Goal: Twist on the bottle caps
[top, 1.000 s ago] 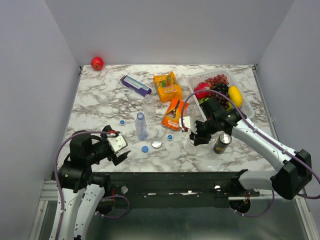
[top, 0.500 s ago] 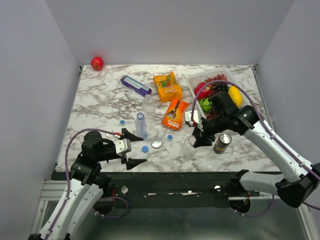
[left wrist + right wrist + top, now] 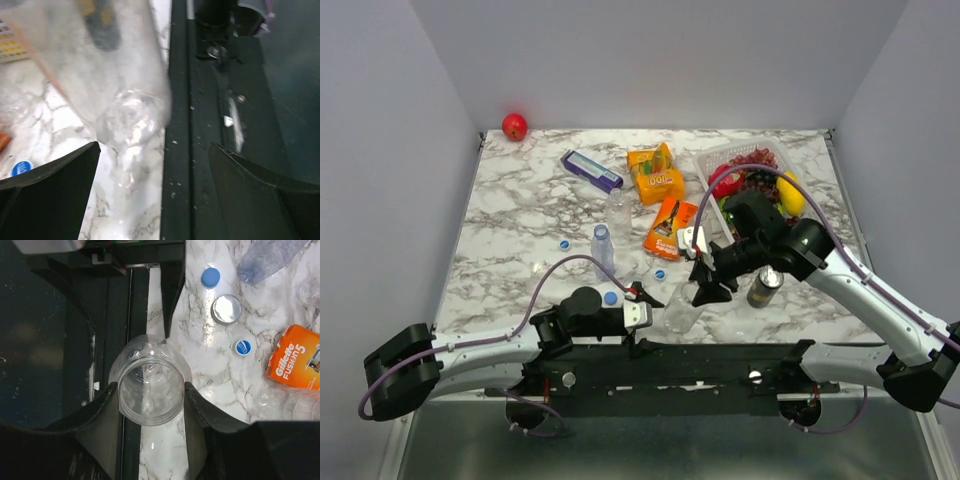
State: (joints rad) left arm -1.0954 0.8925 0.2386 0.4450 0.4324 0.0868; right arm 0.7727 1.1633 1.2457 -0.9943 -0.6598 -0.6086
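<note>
My right gripper (image 3: 706,291) is shut on the neck of a clear bottle (image 3: 680,312) at the table's near edge. In the right wrist view the bottle's open, capless mouth (image 3: 150,392) sits between my right gripper (image 3: 151,399) fingers. My left gripper (image 3: 648,316) is open and empty just left of that bottle. The left wrist view shows the bottle's body (image 3: 131,117) ahead of my spread left gripper (image 3: 155,150). Blue caps lie loose on the marble (image 3: 610,297), (image 3: 660,274), (image 3: 564,243); two show in the right wrist view (image 3: 210,276), (image 3: 242,347). Another bottle (image 3: 603,250) stands upright, and one more (image 3: 618,210) sits behind it.
A dark drink can (image 3: 762,286) stands right of my right gripper. A silver lid (image 3: 226,308) lies by the caps. Orange packs (image 3: 670,228), (image 3: 656,173), a purple box (image 3: 590,170), a fruit basket (image 3: 718,156) and a red ball (image 3: 514,126) sit farther back. The dark frame (image 3: 200,150) runs along the near edge.
My left arm swung from the left side to the right along the near edge, ending beside the held bottle. My right gripper carried the bottle nearer and to the left.
</note>
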